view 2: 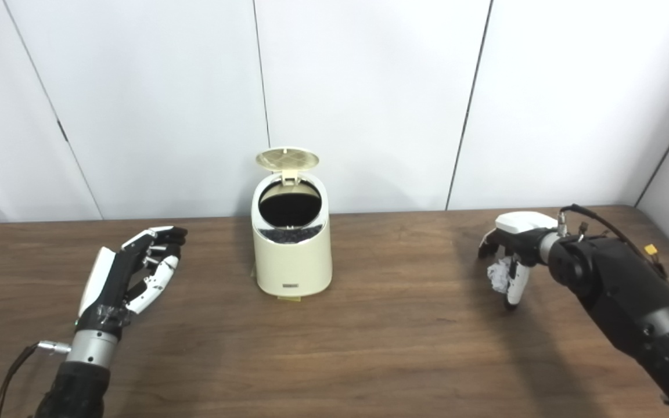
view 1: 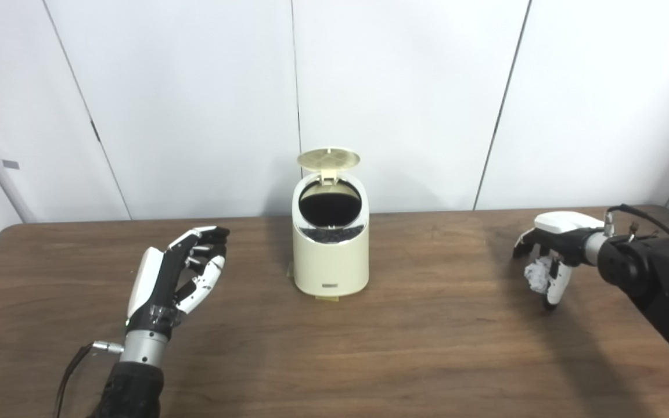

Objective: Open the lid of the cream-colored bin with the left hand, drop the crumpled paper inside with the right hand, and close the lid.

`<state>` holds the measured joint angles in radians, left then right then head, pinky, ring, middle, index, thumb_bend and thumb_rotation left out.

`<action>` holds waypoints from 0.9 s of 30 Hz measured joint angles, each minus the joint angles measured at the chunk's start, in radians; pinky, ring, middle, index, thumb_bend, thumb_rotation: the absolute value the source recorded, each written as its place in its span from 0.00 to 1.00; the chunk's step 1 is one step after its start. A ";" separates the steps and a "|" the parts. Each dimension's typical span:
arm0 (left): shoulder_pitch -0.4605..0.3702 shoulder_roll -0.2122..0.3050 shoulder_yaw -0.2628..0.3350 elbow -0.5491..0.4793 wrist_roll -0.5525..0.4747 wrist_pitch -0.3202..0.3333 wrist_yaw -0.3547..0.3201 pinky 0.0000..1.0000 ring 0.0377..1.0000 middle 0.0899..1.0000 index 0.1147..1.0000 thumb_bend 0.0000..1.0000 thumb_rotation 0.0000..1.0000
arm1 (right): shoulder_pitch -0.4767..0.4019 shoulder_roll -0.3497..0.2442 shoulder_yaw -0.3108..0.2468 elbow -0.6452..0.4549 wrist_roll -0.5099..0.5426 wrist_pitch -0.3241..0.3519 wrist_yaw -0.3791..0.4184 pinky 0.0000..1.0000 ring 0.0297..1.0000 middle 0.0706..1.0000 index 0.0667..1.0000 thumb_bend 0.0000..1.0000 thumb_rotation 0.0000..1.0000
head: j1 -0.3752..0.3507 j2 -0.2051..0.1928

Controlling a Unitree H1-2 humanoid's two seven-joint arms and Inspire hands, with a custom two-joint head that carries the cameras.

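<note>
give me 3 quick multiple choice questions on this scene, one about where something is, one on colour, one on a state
1. Where is the crumpled paper?
A. by the right hand
B. inside the bin
C. in the left hand

2. What colour is the bin?
A. blue
B. cream
C. black

3. How is the lid?
A. shut
C. lying on the table
B. raised open

Answers: 1 A, the right hand has its open fingers by it, far right of the bin. 2 B, its body is pale cream. 3 B, it stands up behind the dark opening.

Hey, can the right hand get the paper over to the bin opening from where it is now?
Probably yes: the lid stands open, and only bare table lies between the right hand, not yet holding the crumpled paper, and the bin.
</note>
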<state>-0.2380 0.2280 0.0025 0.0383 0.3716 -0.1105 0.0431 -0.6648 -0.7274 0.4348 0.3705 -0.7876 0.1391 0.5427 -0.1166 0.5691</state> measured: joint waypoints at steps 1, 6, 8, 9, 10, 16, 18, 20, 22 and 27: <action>0.000 0.001 0.000 0.000 0.000 -0.002 0.000 0.54 0.66 0.70 0.71 0.26 0.62 | 0.000 -0.001 -0.001 0.002 -0.002 -0.003 -0.004 0.62 0.76 0.83 0.74 0.94 0.06 | 0.000 0.000; 0.000 0.003 0.000 0.000 -0.001 -0.016 0.000 0.55 0.67 0.71 0.71 0.26 0.59 | -0.001 -0.001 -0.008 0.031 -0.001 -0.026 -0.029 0.60 0.76 0.83 0.72 0.94 0.08 | -0.002 0.002; 0.000 0.003 0.000 0.000 0.000 -0.017 0.000 0.54 0.67 0.71 0.71 0.26 0.59 | 0.000 0.000 -0.011 0.031 0.000 -0.026 -0.028 0.59 0.75 0.82 0.72 0.94 0.09 | 0.000 0.000; 0.000 0.003 0.000 0.000 0.000 -0.017 0.000 0.51 0.64 0.69 0.71 0.26 0.59 | 0.000 0.000 -0.011 0.030 0.000 -0.025 -0.027 0.59 0.74 0.81 0.72 0.94 0.09 | 0.000 0.000; 0.000 0.003 0.000 0.000 0.000 -0.017 0.000 0.50 0.63 0.69 0.72 0.26 0.59 | 0.000 0.000 -0.011 0.031 -0.001 -0.026 -0.029 0.58 0.73 0.80 0.71 0.95 0.10 | 0.000 0.000; 0.000 0.003 0.000 0.000 0.000 -0.017 0.000 0.50 0.63 0.69 0.71 0.26 0.58 | 0.000 0.000 -0.008 0.032 -0.017 -0.025 -0.036 0.58 0.72 0.79 0.70 0.92 0.12 | 0.000 -0.002; 0.000 0.003 0.000 0.000 -0.001 -0.018 0.000 0.52 0.65 0.69 0.71 0.25 0.57 | 0.000 0.001 -0.005 0.032 -0.025 -0.025 -0.039 0.57 0.72 0.79 0.69 0.92 0.12 | 0.000 -0.002; 0.000 0.003 0.000 0.000 -0.002 -0.022 0.000 0.57 0.68 0.71 0.71 0.25 0.58 | 0.000 0.001 -0.004 0.032 -0.030 -0.024 -0.044 0.60 0.76 0.81 0.69 0.93 0.13 | 0.003 0.002; 0.000 0.003 0.000 0.000 -0.001 -0.022 0.000 0.58 0.69 0.72 0.72 0.25 0.59 | -0.002 0.003 -0.001 0.045 -0.041 -0.024 -0.056 0.63 0.82 0.84 0.69 0.93 0.15 | 0.005 0.003; 0.000 0.003 0.000 0.000 0.000 -0.022 0.000 0.52 0.64 0.70 0.72 0.25 0.59 | 0.003 0.011 -0.005 0.054 -0.059 -0.028 -0.117 0.52 0.62 0.67 0.53 0.67 0.10 | 0.003 0.005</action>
<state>-0.2379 0.2306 0.0021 0.0383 0.3711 -0.1325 0.0433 -0.6622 -0.7165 0.4301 0.4243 -0.8468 0.1106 0.4255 -0.1135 0.5737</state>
